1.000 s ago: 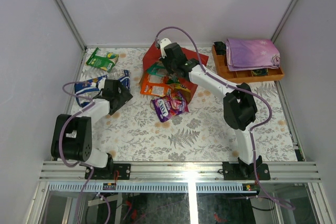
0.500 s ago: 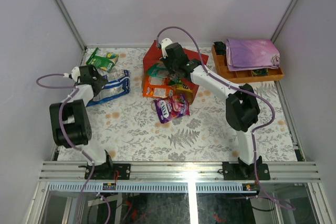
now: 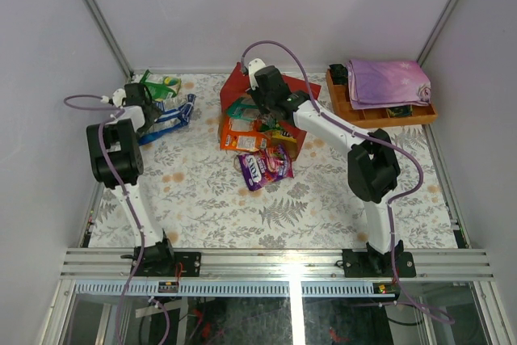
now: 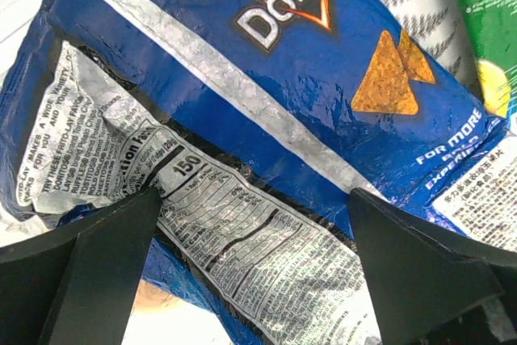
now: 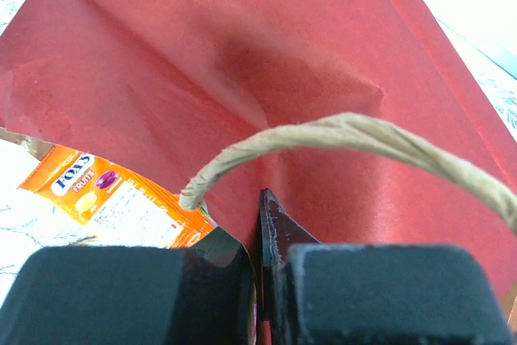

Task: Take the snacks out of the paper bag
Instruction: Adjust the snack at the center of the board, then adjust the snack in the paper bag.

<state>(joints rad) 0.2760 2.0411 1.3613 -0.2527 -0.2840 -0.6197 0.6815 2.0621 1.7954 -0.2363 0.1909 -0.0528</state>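
From above, the red paper bag (image 3: 236,85) lies on its side at the far middle of the floral worktop (image 3: 323,199), its mouth toward the arms. An orange Fox's packet (image 3: 238,132) spills from the mouth, and a purple Fox's packet (image 3: 262,166) lies just clear of it. The right claw (image 3: 260,105) is down at the bag. The left claw (image 3: 149,109) hangs over a Doritos bag (image 3: 168,115) at far left, beside a green packet (image 3: 161,85). A wooden tray (image 3: 380,112) with a purple cloth (image 3: 388,78) sits far right.

At the left wrist, the fingers stand spread wide on either side of the crumpled Doritos bag, holding nothing. The foil looks light, slick and puffy, its chips breakable; a crimped end seam seems the safest hold.

At the right wrist, the jaws are pinched shut on the bag's thin paper wall just under the string handle (image 5: 347,131). The paper looks creased and floppy, likely to tear if yanked.
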